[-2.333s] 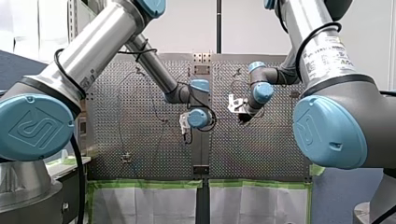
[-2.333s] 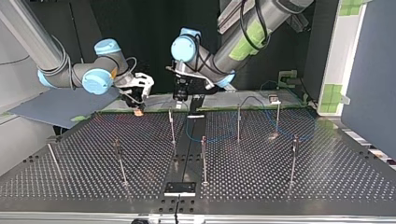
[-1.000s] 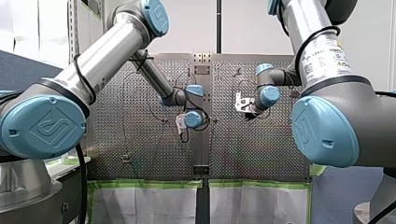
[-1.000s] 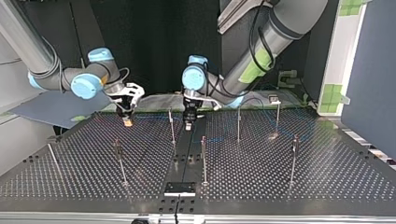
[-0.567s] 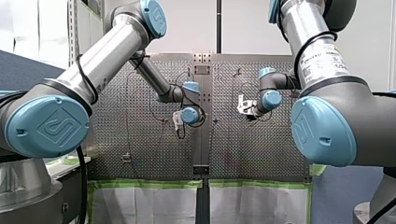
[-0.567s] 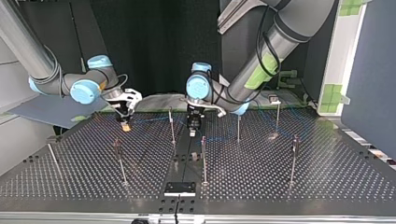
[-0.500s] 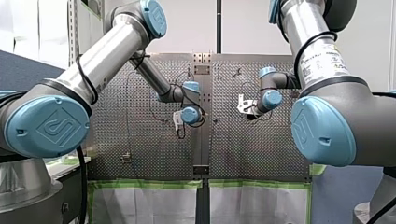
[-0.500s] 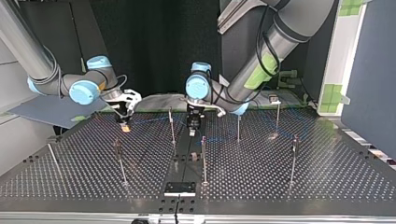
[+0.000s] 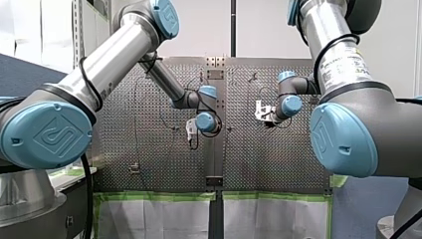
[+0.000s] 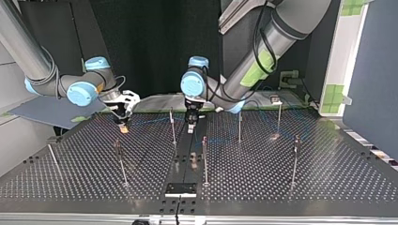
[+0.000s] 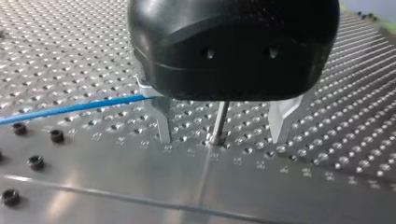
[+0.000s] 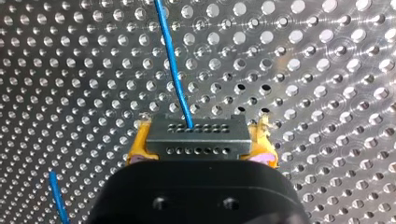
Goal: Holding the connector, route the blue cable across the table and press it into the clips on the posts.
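In the right wrist view my right gripper [image 12: 201,148] is shut on a grey connector [image 12: 198,135], its yellow pads [image 12: 139,150] on either side. The blue cable [image 12: 171,60] leaves the connector and runs away over the perforated table. In the left wrist view my left gripper [image 11: 219,137] is open, its metal fingers [image 11: 163,122] standing either side of a thin post [image 11: 219,122]. The blue cable [image 11: 70,108] passes just behind one finger. In the top view my right gripper [image 10: 123,124] is at the left and my left gripper [image 10: 191,125] is near the middle, close above the table.
Several thin posts stand on the table [image 10: 281,187], among them post [image 10: 172,126], post [image 10: 204,159] and post [image 10: 240,124]. Slack blue cable [image 10: 220,139] lies behind them. A black plate [image 10: 180,189] sits at the near edge in the top view.
My left gripper has drawn back a little toward the top view's far edge. My right gripper has drifted slightly to that view's left with the connector.
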Controlling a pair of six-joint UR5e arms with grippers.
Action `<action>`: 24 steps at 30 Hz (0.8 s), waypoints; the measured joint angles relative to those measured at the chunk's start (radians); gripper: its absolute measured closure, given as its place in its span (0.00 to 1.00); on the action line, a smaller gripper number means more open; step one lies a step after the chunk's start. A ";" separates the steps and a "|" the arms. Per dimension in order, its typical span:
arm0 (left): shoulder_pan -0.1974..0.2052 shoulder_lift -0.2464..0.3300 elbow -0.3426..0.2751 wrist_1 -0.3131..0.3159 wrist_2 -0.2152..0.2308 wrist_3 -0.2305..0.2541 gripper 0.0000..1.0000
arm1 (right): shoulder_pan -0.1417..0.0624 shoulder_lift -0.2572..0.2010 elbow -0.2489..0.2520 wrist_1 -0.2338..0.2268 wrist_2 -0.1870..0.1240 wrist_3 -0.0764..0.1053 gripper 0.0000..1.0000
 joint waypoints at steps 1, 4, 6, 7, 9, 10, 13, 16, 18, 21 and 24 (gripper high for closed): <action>-0.002 0.003 0.000 -0.008 -0.002 0.006 0.00 | 0.000 0.000 0.000 0.001 0.000 0.000 1.00; -0.013 0.016 -0.001 -0.037 -0.015 0.023 0.00 | -0.002 0.000 0.000 0.004 0.000 0.000 1.00; -0.022 0.028 -0.002 -0.057 -0.028 0.030 0.00 | -0.005 0.000 0.000 0.007 0.000 0.001 1.00; -0.027 0.033 -0.003 -0.064 -0.033 0.032 0.00 | -0.007 0.000 0.000 0.009 0.000 0.002 1.00; -0.039 0.041 -0.003 -0.081 -0.045 0.035 0.00 | -0.011 0.000 0.000 0.015 0.000 0.004 1.00; -0.046 0.044 -0.003 -0.089 -0.051 0.036 0.00 | -0.014 0.000 0.000 0.021 0.000 0.004 1.00; -0.069 0.048 -0.004 -0.114 -0.074 0.036 0.00 | -0.023 0.000 0.000 0.032 -0.001 0.005 1.00; -0.092 0.049 -0.004 -0.137 -0.096 0.037 0.00 | -0.032 0.000 0.000 0.038 -0.001 0.006 1.00; -0.109 0.049 -0.004 -0.155 -0.110 0.039 0.00 | -0.037 0.000 0.000 0.040 -0.001 0.007 1.00; -0.135 0.052 -0.004 -0.180 -0.130 0.043 0.00 | -0.044 0.000 0.000 0.042 -0.001 0.008 1.00; -0.159 0.064 -0.003 -0.203 -0.151 0.045 0.00 | -0.051 0.000 0.000 0.042 -0.002 0.009 1.00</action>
